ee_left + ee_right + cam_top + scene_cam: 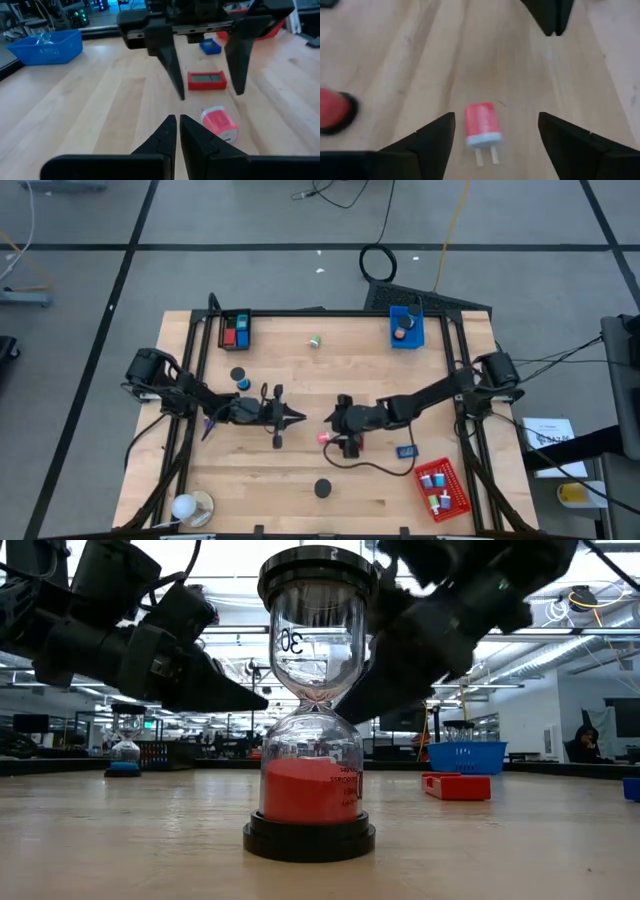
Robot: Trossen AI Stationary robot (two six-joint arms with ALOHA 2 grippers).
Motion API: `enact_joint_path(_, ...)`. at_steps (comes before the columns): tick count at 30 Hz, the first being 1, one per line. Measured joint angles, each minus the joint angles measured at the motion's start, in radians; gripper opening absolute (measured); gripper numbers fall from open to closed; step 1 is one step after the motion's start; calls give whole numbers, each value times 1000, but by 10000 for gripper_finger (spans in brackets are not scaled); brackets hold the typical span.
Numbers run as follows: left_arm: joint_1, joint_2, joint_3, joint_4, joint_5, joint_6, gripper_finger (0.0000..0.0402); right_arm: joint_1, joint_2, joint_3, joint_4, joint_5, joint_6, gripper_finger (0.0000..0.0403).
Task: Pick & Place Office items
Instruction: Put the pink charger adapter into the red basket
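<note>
The right hand stands wide over the middle of the worktop, holding nothing. A pink plug-type charger lies flat on the wood between its fingers, apart from both, long axis running along the hand's reach, two prongs towards the wrist. Body pink, pale band at the prong end. The left hand, shut and empty, points at it from just beside. The right arm appears better placed.

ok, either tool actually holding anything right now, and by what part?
Nothing is held. The right tool is open, with the pink plug adapter lying free on the table between its fingers. The left tool is shut, empty.
</note>
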Motion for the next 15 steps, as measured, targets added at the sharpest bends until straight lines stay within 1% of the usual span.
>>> enact_joint_path(2, 0, 0, 0, -10, -7, 0, 30, -12, 34, 0, 53, -15, -20, 286)
enact_joint_path(6, 0, 0, 0, -16, -8, -3, 30, -38, 95, -1, 115, -101, -22, 282)
enact_joint_path(11, 0, 0, 0, -16, -8, -8, 30, -43, 146, 2, 164, -130, -19, 257)
enact_joint_path(15, 0, 0, 0, -17, -8, -10, 30, -41, 166, 5, 153, -131, -18, 225)
